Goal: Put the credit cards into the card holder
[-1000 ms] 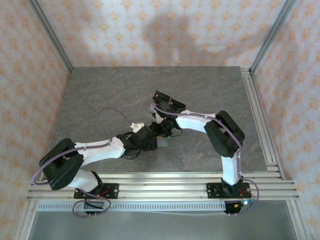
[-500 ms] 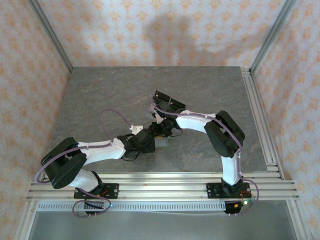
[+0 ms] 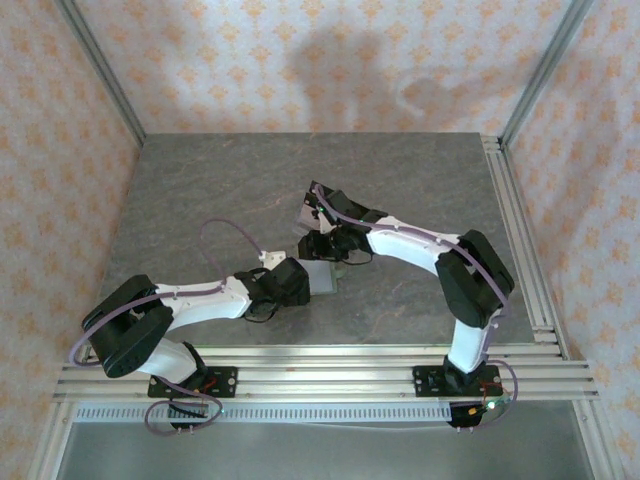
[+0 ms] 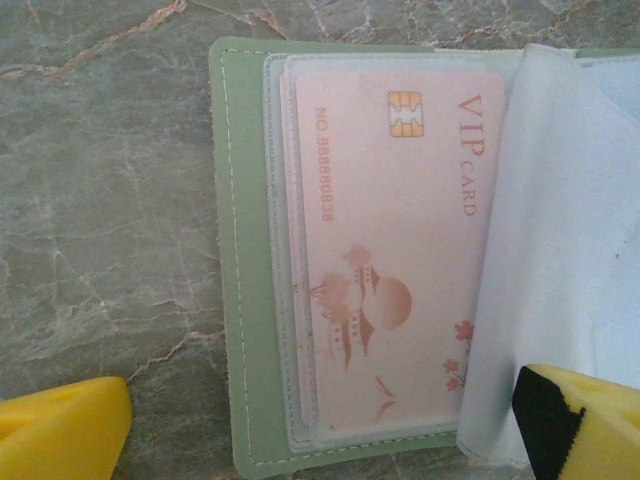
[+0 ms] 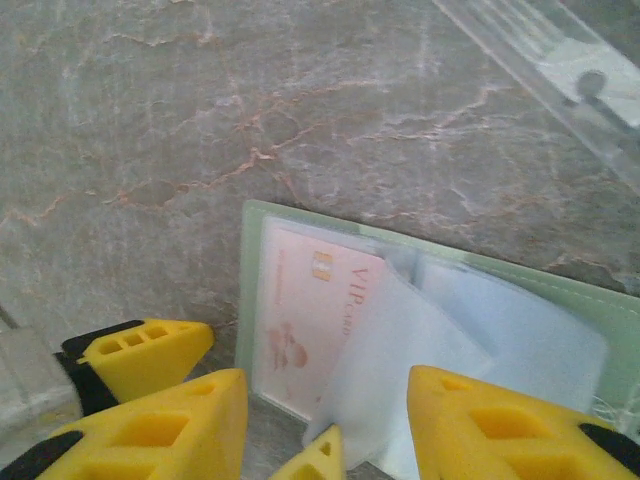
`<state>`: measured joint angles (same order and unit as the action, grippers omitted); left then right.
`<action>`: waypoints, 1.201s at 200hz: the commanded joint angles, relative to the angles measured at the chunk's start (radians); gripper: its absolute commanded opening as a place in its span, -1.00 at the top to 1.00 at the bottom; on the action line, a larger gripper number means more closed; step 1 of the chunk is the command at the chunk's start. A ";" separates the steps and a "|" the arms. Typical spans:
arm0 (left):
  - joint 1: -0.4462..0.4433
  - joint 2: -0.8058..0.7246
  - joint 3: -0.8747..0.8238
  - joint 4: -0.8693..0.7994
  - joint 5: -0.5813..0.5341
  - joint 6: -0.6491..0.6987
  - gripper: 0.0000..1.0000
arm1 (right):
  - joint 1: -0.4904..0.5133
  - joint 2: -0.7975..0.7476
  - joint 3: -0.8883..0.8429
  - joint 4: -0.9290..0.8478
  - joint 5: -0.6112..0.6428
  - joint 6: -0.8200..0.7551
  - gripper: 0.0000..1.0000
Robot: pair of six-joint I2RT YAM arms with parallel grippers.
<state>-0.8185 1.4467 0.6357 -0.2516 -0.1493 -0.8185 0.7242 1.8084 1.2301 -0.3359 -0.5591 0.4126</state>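
My left pincer (image 4: 320,440) stood spread wide and gripped nothing, one tip over the table (image 4: 100,200), the other at a loose clear sleeve (image 4: 560,200). It had drawn back a little toward its base in the last second. My right pincer (image 5: 328,410), half-spread and seemingly empty, had pulled away too, its elbow swinging outward. That bared the card holder (image 4: 235,300), lying open mid-table between both pincers, with one credit card (image 4: 400,260) seated under clear plastic. I judged that card done and any others still to fetch.
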 commanded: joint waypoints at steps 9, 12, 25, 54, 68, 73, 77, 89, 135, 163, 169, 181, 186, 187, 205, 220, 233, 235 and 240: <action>-0.006 -0.011 -0.009 -0.006 -0.047 -0.008 -0.99 | -0.012 -0.003 -0.061 0.008 0.034 0.020 0.09; -0.006 -0.012 -0.008 -0.008 -0.048 -0.008 -1.00 | -0.012 -0.001 -0.065 0.011 0.034 0.021 0.09; -0.006 -0.014 -0.007 -0.012 -0.050 -0.008 -0.99 | -0.014 0.007 -0.076 0.021 0.032 0.023 0.09; -0.006 -0.020 -0.009 -0.018 -0.052 -0.008 -0.99 | -0.016 0.038 -0.089 0.037 0.024 0.025 0.09; -0.006 -0.021 -0.009 -0.017 -0.055 -0.010 -0.99 | -0.016 0.054 -0.090 0.047 0.017 0.029 0.09; -0.005 -0.023 -0.008 -0.018 -0.055 -0.009 -1.00 | -0.015 0.060 -0.091 0.050 0.015 0.029 0.09; -0.005 -0.023 -0.008 -0.018 -0.055 -0.010 -1.00 | -0.016 0.062 -0.090 0.052 0.012 0.031 0.09; -0.005 -0.024 -0.008 -0.020 -0.056 -0.010 -0.99 | -0.015 0.073 -0.090 0.059 0.004 0.032 0.09; -0.006 -0.028 -0.005 -0.028 -0.058 -0.005 -1.00 | -0.016 0.090 -0.072 0.079 -0.045 0.034 0.08; -0.006 -0.044 -0.003 -0.036 -0.058 -0.005 -0.99 | -0.015 0.094 -0.065 0.097 -0.086 0.040 0.08; -0.006 -0.051 -0.003 -0.040 -0.059 -0.005 -0.99 | -0.014 0.095 -0.062 0.101 -0.093 0.043 0.09; -0.005 -0.067 0.001 -0.050 -0.059 -0.004 -0.99 | -0.012 0.098 -0.057 0.110 -0.108 0.048 0.09; -0.006 -0.077 0.001 -0.055 -0.061 -0.003 -1.00 | -0.010 0.098 -0.052 0.110 -0.111 0.048 0.09; -0.006 -0.078 0.003 -0.057 -0.062 -0.003 -1.00 | -0.010 0.099 -0.051 0.110 -0.110 0.049 0.09; -0.005 -0.115 0.008 -0.080 -0.070 -0.001 -0.99 | -0.003 0.096 -0.038 0.106 -0.110 0.052 0.09; -0.006 -0.153 0.012 -0.108 -0.080 -0.002 -1.00 | 0.001 0.093 -0.028 0.105 -0.110 0.056 0.09; -0.007 -0.189 0.011 -0.132 -0.093 -0.005 -0.99 | 0.006 0.094 -0.016 0.095 -0.110 0.053 0.09; -0.006 -0.195 0.011 -0.135 -0.095 -0.005 -1.00 | 0.007 0.094 -0.013 0.092 -0.109 0.054 0.09; -0.006 -0.212 0.009 -0.144 -0.100 -0.005 -0.99 | 0.009 0.094 -0.007 0.088 -0.108 0.051 0.09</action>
<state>-0.8185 1.3037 0.6357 -0.3119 -0.1810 -0.8181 0.7193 1.9015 1.1770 -0.2459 -0.6567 0.4568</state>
